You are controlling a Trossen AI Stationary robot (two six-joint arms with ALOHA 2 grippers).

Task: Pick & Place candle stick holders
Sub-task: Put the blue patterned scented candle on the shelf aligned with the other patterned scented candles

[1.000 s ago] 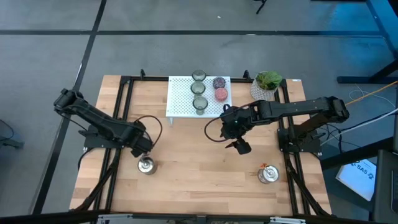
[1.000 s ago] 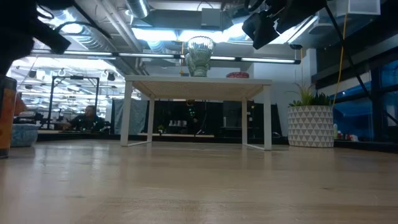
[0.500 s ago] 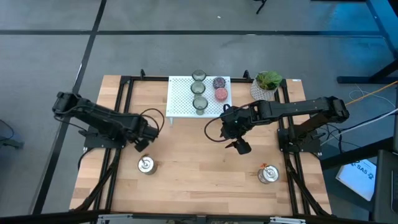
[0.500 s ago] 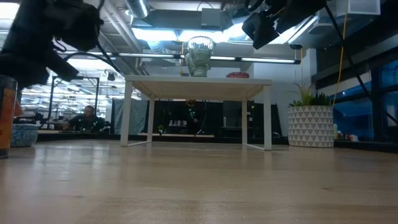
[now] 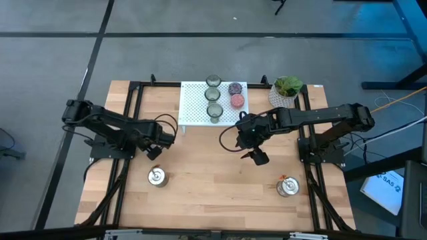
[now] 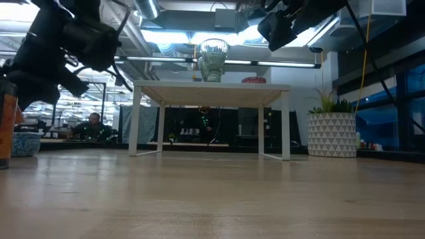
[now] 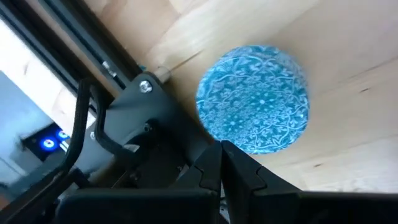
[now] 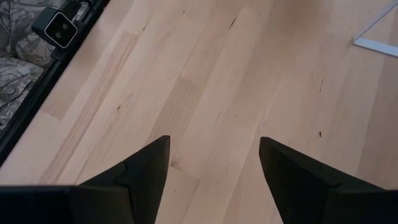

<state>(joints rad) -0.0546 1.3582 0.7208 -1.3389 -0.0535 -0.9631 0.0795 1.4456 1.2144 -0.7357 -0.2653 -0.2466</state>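
Left end effector (image 7: 222,148): It is clenched tight and holds nothing. It hangs over the left side of the table (image 5: 213,200), near the black rail.
Blue cup (image 7: 252,123): It sits on the table right in front of the closed tips. This looks like your next cup.
How to grab it: Open the fingers wide first. Put one finger on each side of the cup, go down, then squeeze slowly. Closed tips would just push it away.
Silver cup (image 5: 156,177): It stands nearer the front. Keep your arm off it.
Rack (image 5: 193,107): Five cups sit on it. Leave room between them.
Right end effector (image 5: 258,158): It is released and empty, over bare wood in the middle. Let it wait.
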